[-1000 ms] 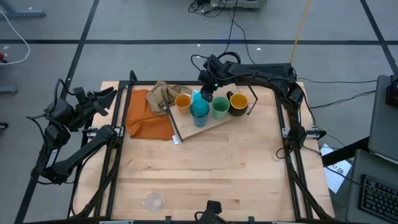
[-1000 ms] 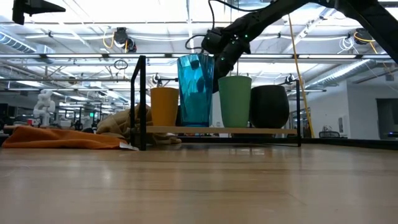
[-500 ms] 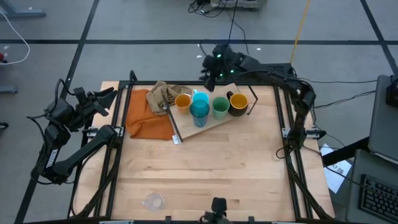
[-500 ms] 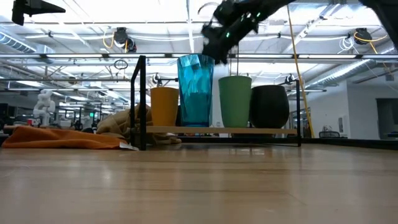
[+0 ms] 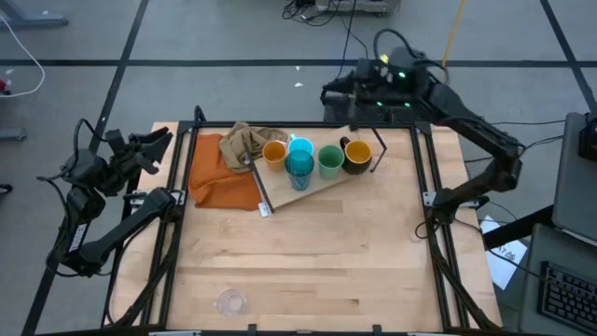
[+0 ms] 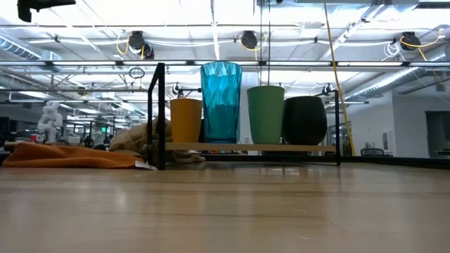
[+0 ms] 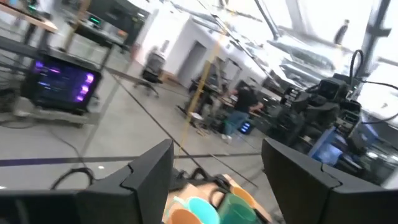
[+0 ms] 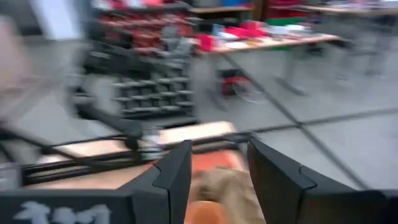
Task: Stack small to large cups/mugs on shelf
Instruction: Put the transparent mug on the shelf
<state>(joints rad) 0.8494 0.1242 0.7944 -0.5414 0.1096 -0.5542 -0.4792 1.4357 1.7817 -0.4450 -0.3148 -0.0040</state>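
Clear glass (image 5: 229,301) is the one cup not yet on the shelf: it stands alone at the worktop's near edge, left of centre, well apart from everything else. On the wooden shelf (image 5: 322,186) at the far side, the row reads from left to right: orange cup (image 5: 274,152), teal tumbler (image 5: 298,169) with the light-blue mug (image 5: 301,146) just behind it, green cup (image 5: 330,161), black mug (image 5: 358,156).

My judgement is that the step in hand is fetching the glass. To do it well, come down from above, close on its wall gently, and lift straight up before crossing to the shelf, keeping clear of the tall tumbler.

The left gripper (image 5: 147,147) waits off the worktop's left edge, fingers moderately apart, holding nothing. The right gripper (image 5: 328,94) hangs beyond the far edge, past the shelf, fingers narrowly apart, empty, touching nothing.
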